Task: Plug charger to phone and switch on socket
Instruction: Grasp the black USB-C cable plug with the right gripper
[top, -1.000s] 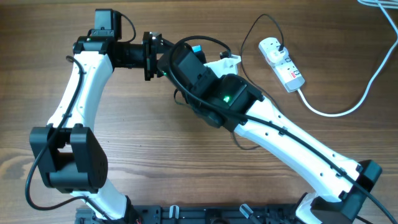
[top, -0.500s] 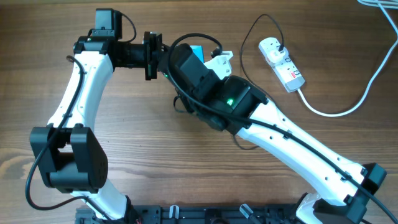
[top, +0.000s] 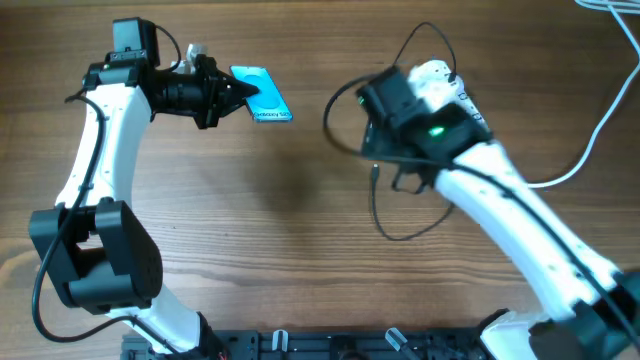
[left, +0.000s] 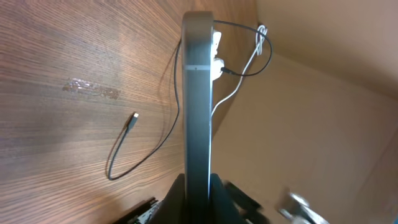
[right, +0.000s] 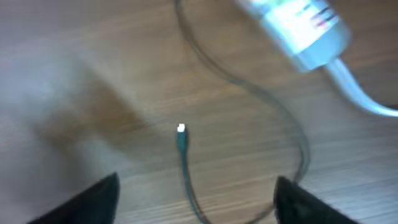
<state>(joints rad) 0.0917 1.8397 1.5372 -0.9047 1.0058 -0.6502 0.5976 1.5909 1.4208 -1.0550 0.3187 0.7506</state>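
Now, left claw (top: 238, 94) clamps the phone (top: 266, 98) at far left, while the right claw (right: 198, 196) gapes empty over the charger tip (right: 181, 134) on the table (top: 290, 260): pinch the thin cable (top: 375, 205) behind it and the tip may flop off-line.

White arm links (top: 97, 150) with black joints (top: 100, 265), thin black cables (top: 45, 290), one green light (top: 436, 130).

A brown wooden table with long dark grain lines (top: 250, 250) filled the overhead view. At its far right corner, a thin pale cable (top: 608, 9) crossed the edge. In the left wrist view, a plain beige surface (left: 323, 124) stood beyond the table, and a small pale smear (left: 90, 90) lay on the wood.
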